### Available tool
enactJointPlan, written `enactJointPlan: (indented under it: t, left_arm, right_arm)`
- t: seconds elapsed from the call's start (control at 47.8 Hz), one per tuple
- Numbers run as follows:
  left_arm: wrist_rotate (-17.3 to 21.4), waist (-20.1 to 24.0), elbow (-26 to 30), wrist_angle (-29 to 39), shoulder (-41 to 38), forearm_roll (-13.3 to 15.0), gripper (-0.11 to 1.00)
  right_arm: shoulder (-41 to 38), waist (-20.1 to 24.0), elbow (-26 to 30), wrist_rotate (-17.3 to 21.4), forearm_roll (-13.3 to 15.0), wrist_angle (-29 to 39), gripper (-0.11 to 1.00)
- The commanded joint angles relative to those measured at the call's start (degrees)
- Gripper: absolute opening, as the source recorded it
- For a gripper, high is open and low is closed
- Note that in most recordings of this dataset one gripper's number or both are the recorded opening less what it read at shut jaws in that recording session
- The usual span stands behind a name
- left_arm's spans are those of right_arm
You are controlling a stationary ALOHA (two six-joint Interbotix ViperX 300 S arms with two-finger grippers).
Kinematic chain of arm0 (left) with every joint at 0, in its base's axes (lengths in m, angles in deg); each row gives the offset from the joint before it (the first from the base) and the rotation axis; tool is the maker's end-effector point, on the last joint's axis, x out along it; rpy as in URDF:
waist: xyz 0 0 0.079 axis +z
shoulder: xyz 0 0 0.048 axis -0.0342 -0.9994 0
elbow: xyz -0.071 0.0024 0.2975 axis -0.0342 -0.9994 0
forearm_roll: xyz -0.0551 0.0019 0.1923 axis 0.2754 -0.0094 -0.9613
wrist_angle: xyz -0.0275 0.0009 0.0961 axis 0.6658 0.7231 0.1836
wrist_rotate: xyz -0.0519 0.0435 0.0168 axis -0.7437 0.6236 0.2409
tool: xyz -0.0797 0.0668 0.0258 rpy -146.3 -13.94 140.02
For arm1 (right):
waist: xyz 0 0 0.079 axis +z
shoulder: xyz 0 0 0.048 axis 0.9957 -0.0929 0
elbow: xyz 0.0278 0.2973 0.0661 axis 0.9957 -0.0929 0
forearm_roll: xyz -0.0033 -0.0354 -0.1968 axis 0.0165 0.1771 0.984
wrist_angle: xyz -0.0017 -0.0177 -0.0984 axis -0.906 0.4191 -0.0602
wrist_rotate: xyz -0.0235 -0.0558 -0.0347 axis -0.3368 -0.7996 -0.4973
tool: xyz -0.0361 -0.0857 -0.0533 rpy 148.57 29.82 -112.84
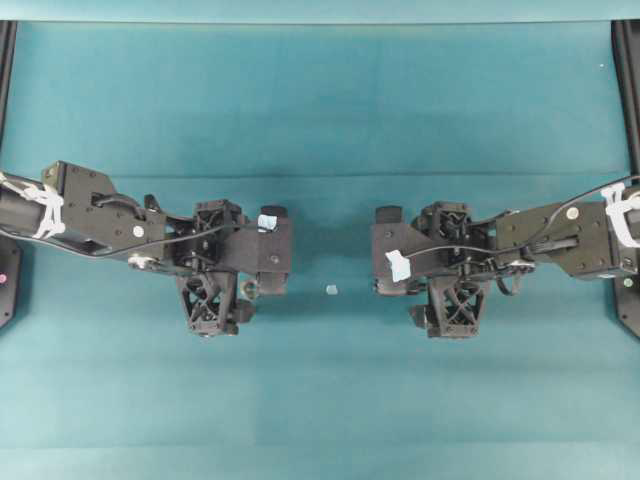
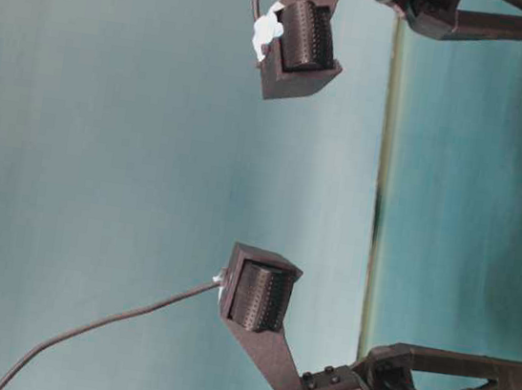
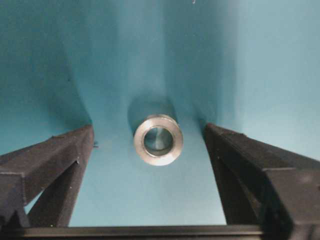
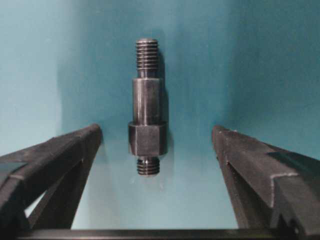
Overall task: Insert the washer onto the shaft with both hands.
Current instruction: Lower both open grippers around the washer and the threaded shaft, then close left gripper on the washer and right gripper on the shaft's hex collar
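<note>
The washer (image 3: 158, 140), a silvery ring with a dark centre hole, lies on the teal mat between the fingers of my left gripper (image 3: 149, 129). The jaws stand wide apart and touch nothing. The shaft (image 4: 147, 120), a dark stepped rod with threaded ends, lies on the mat between the fingers of my right gripper (image 4: 156, 130), which is also wide open and clear of it. In the overhead view the left gripper (image 1: 268, 252) and the right gripper (image 1: 395, 255) point down at the mat, and the arms hide only the shaft.
A tiny pale whitish piece (image 1: 331, 289) lies on the mat between the two grippers. Black frame rails (image 1: 628, 90) run along the left and right edges of the mat.
</note>
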Motion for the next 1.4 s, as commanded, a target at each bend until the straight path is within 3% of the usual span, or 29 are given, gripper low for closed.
enactJointPlan:
  t: [0.0, 0.146, 0.272, 0.46, 0.586, 0.753, 1.381]
  left_arm:
    - [0.0, 0.0, 0.3, -0.2, 0.5, -0.2, 0.89]
    - [-0.2, -0.3, 0.3, -0.4, 0.5, -0.2, 0.81]
    - [-0.2, -0.7, 0.3, -0.4, 0.5, -0.2, 0.74]
    - [-1.2, -0.8, 0.3, -0.2, 0.5, -0.2, 0.56]
    - [-1.4, -0.8, 0.3, -0.2, 0.5, -0.2, 0.37]
    - [-1.3, -0.8, 0.4, -0.2, 0.5, -0.2, 0.36]
    - [-1.2, -0.8, 0.4, -0.2, 0.6, -0.2, 0.36]
  right_arm:
    - [0.2, 0.0, -0.3, -0.4, 0.0, -0.1, 0.76]
    - [0.2, 0.1, -0.4, -0.4, 0.0, -0.1, 0.76]
    - [0.1, 0.1, -0.2, -0.5, 0.0, -0.4, 0.69]
    - [-0.3, 0.1, 0.4, -0.6, 0.0, -0.4, 0.39]
    - [-0.5, 0.1, 1.0, -0.6, 0.0, -0.1, 0.17]
    - [-0.9, 0.0, 1.8, -0.7, 0.0, 0.7, 0.01]
    - [-1.0, 0.1, 2.3, -1.4, 0.0, 3.0, 0.0]
